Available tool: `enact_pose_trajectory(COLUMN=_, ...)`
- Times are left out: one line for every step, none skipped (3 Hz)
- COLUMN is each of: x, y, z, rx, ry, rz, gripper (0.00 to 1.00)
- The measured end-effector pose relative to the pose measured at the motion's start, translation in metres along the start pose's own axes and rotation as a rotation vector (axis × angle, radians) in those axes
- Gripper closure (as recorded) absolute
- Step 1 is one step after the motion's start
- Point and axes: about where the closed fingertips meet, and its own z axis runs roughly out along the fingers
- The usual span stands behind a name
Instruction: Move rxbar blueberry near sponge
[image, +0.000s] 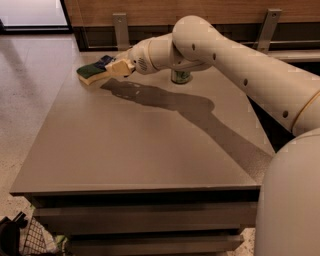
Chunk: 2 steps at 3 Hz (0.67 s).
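At the table's (150, 150) far left corner, the bar (104, 61) shows only as a dark blue sliver just behind the sponge (90, 73), so close that I cannot tell whether they touch. The gripper (119, 66) sits right at that sliver, low over the tabletop, covering most of the bar. It is opening to let go of the bar, but whether the bar lies flat on the table cannot be told. By my reading the placing is at hand or nearly done, since bar and sponge are already neighbours. To finish well, the bar should be set down flat with its whole length on the table and released without dragging. The gripper should then lift straight up and draw back to the right, so that it does not nudge the sponge. Edges matter here. The sponge lies close to the left edge, with floor (30, 75) below, and the far edge is just beyond the bar, so any outward push risks a fall. Open room lies toward the middle and near side of the table, under the arm's (240, 70) shadow. A green can (180, 77) stands behind the arm, well apart to the right, and the way out should pass in front of it.
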Motion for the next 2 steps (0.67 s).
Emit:
enact_pose_trajectory(x=0.0000, y=0.0015, z=0.0019, rx=-0.004, ry=0.000, rz=0.000, gripper=0.42)
enact_pose_trajectory(x=-0.0001, y=0.0039, z=0.0050, rx=-0.009, ry=0.001, rz=0.000, gripper=0.10)
